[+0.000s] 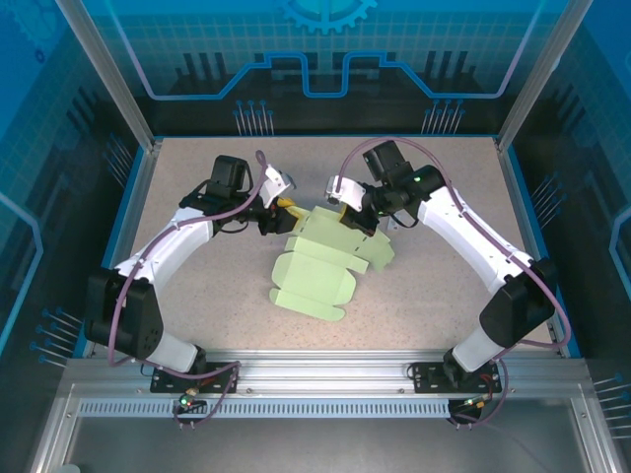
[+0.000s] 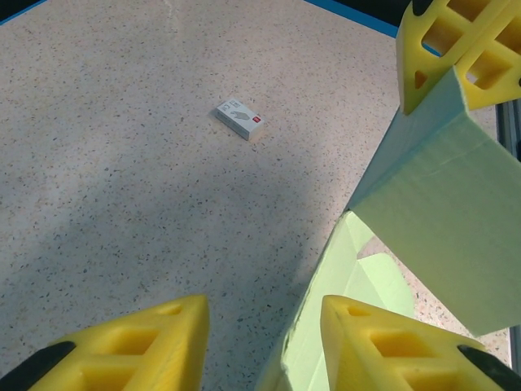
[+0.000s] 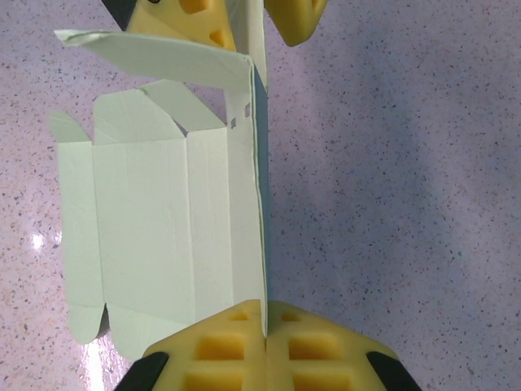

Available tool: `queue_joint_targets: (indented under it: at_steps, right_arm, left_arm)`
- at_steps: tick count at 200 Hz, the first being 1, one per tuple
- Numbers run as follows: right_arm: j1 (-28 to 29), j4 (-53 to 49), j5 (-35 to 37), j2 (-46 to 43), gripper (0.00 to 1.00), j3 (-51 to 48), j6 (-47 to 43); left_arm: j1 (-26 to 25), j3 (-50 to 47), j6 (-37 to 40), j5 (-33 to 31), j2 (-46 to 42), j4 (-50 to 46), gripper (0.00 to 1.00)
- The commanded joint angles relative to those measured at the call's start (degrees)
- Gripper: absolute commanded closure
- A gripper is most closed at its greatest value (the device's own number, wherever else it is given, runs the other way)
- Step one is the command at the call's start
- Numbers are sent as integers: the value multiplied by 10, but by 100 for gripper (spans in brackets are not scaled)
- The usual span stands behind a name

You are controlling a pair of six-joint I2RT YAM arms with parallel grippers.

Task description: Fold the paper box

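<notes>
Right hand [image 3: 265, 316]: was pinched shut on raised panel edge | left hand [image 2: 264, 334]: stood part open, astride that panel | paper box [image 1: 320, 271]: middle of bench [image 1: 414, 296], rest lay flat | risk: a skewed left closing was judged likely to buckle the thin panel off its crease, or tug it from the right pinch.

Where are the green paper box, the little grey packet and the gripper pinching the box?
paper box [image 1: 320, 271], top view, middle panel.
small grey packet [image 2: 238, 119], left wrist view, top face.
right gripper [image 3: 265, 314], right wrist view, between fingertips.
</notes>
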Motion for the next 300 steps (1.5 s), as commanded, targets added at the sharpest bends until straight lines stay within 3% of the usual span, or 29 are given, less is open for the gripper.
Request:
queue_joint_targets:
  at_steps: [1,71,135,173,230,300]
  right_arm:
    - [3,-14,-4,3,100,23,-4]
    - [-5,-19,17,28,100,41,32]
    - [-14,-11,16,45,100,50,54]
    - [16,27,152,61,100,18,45]
    - [69,173,329,84,100,-54,9]
    - [100,355,445,96,100,-159,-60]
  left_arm:
    - [2,-6,-5,-2,-17,15,57]
    - [2,-48,-37,15,-28,28,64]
    - [2,-89,-52,59,-42,42,61]
    - [2,-100,-73,-1,-21,69,57]
    - [9,-83,-128,-48,57,95,55]
    - [39,-90,-162,-40,66,121,52]
